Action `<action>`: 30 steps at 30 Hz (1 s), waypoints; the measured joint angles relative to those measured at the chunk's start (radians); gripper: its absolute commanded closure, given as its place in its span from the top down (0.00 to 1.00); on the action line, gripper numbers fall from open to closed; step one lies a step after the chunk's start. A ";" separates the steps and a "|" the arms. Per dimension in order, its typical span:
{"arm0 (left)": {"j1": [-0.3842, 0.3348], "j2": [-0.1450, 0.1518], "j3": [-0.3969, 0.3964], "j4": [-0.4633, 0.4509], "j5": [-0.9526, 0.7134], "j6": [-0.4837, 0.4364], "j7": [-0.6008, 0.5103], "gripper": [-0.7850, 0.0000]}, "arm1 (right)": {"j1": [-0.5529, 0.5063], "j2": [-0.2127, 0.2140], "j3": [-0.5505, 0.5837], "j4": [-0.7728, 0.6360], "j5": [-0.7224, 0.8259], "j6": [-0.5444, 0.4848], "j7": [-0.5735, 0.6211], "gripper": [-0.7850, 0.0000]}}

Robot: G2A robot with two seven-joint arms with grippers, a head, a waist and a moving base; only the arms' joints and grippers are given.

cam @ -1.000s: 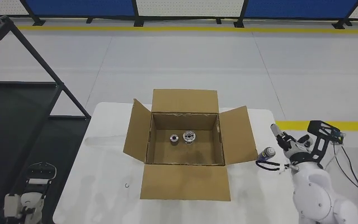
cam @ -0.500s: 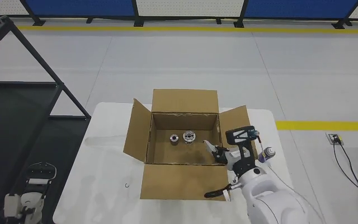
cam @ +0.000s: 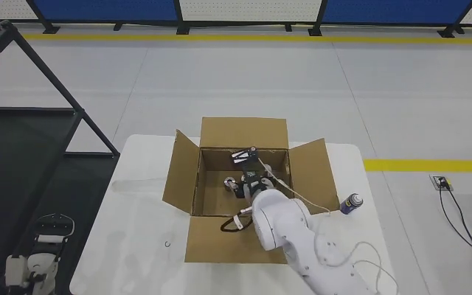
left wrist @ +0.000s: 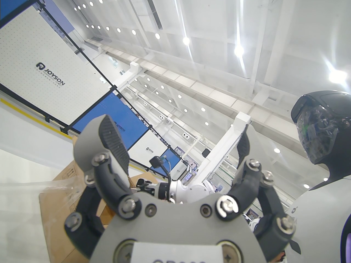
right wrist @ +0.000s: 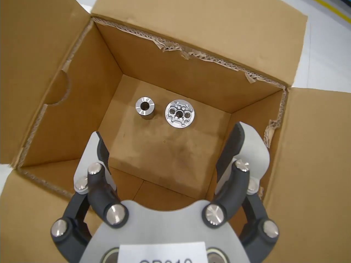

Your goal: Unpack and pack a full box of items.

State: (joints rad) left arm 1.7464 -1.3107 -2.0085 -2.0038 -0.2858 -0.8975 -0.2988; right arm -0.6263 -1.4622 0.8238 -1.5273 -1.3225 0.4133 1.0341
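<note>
The right gripper [right wrist: 167, 131] hangs over the open cardboard box [right wrist: 192, 64], pointing down into it. Its two fingers are spread wide and there is nothing between them. In the top view its arm reaches across the near right part of the box, so that the wrist sits above the inside.

The box stands in the middle of the white table [cam: 140, 221] with all four flaps folded outward. Two metal parts rest on its floor toward the far wall, just beside each other but apart. One is a short metal sleeve [right wrist: 145, 108] standing on end, with its bore facing up. The other is a flat metal disc [right wrist: 180, 116] with several holes through it. Both lie ahead of the right gripper's fingertips and neither is touched.

A can [cam: 351, 203] with a blue body sits on the table outside the box, just past the right flap. A small ring [cam: 168, 244] lies on the table near the front left flap.

The left gripper [left wrist: 175, 124] is turned upward toward the ceiling lights. Its fingers are also wide apart and it grips nothing.
</note>
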 measured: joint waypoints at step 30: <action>0.000 0.000 0.000 0.000 0.000 0.000 0.000 1.00 | 0.312 -0.201 -0.084 0.771 0.261 0.056 -0.165 1.00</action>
State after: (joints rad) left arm 1.7464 -1.3107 -2.0085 -2.0038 -0.2858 -0.8975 -0.2988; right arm -0.3147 -1.6627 0.7401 -0.7562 -1.0615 0.4693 0.8693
